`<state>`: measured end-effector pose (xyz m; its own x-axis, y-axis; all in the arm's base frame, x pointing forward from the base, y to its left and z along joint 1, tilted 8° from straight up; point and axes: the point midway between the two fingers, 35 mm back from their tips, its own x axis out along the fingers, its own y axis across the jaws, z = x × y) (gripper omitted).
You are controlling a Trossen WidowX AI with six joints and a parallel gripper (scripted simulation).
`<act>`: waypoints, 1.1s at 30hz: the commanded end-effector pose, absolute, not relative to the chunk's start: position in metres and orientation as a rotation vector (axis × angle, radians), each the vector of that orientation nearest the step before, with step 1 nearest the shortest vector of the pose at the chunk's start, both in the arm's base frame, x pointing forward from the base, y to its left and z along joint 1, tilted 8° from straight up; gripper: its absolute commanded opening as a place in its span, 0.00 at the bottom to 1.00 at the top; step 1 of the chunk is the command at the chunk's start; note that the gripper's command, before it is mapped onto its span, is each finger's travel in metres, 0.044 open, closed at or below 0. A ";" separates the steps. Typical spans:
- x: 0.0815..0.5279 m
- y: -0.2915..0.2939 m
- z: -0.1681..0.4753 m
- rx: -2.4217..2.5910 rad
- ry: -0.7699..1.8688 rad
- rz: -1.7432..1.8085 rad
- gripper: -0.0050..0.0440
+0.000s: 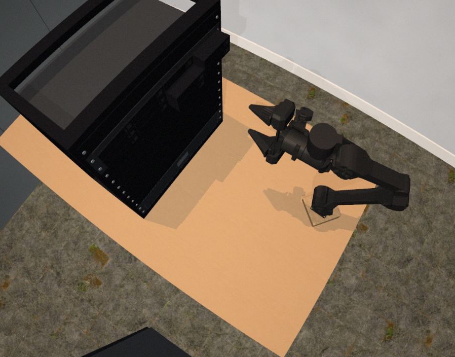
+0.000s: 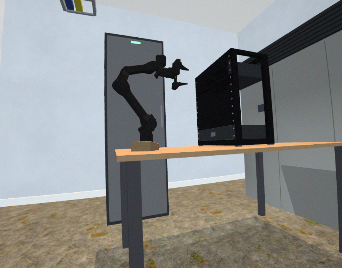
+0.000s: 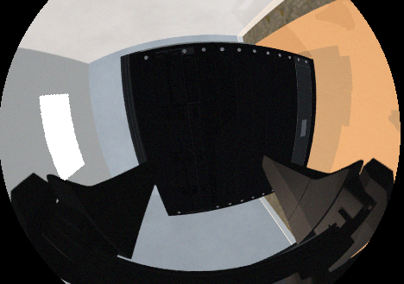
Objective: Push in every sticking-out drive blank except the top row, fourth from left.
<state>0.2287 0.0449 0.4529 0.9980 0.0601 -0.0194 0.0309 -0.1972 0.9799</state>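
The black rack (image 1: 116,96) stands at the back left of the wooden table top, its front towards my arm; it also shows in the side view (image 2: 231,98). From above, one drive blank (image 1: 181,90) juts out around the middle of the front. Another blank (image 1: 214,42) juts out at the top row's right end. The other blanks are too dark to judge. My gripper (image 1: 255,125) (image 2: 186,76) is open and empty. It hangs in the air, apart from the rack's front, near the top rows' height. The wrist view shows the dark rack front (image 3: 218,125) straight ahead between my fingers.
My arm's base sits on a small wooden block (image 2: 144,145) near the table's edge. Grey cabinets (image 2: 306,109) stand behind the rack and a grey door (image 2: 135,130) behind my arm. The dark shape at the bottom of the top view is the top of that door.
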 end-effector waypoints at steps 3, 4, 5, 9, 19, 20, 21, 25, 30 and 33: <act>0.227 0.027 0.460 1.732 0.033 0.079 1.00; 0.227 0.024 0.461 1.727 0.026 0.082 1.00; 0.226 0.022 0.462 1.723 0.020 0.085 1.00; 0.224 0.016 0.465 1.706 -0.002 0.095 1.00; 0.222 0.009 0.468 1.686 -0.023 0.105 1.00; 0.221 0.009 0.469 1.685 -0.024 0.105 1.00; 0.221 0.009 0.469 1.684 -0.025 0.106 1.00; 0.221 0.009 0.469 1.683 -0.026 0.106 1.00; 0.221 0.009 0.469 1.683 -0.026 0.106 1.00; 0.221 0.009 0.469 1.683 -0.026 0.106 1.00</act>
